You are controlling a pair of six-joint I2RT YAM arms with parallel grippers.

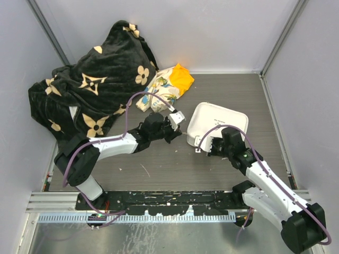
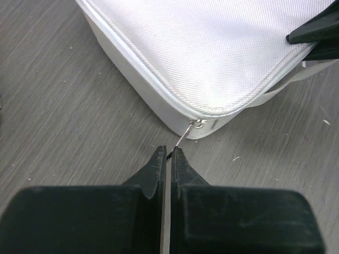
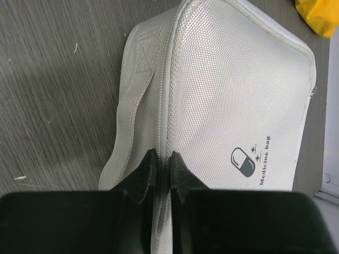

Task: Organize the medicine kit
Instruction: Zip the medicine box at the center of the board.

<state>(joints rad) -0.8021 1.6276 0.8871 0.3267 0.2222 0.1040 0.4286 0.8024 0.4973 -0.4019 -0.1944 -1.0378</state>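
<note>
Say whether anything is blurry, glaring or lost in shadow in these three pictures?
Top external view: soft even light, faint shadows under the arms, nothing blurred. Left wrist view: the medicine kit glares almost white, yet its weave and zip pull are crisp; the left tool is featureless black. Right wrist view: dimmer, the kit reads grey, its pill logo sharp, shadow across the table.

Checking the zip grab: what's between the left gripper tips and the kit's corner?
Only the thin cord zipper pull, running from the medicine kit corner to the shut left gripper; seen in left wrist view.
</note>
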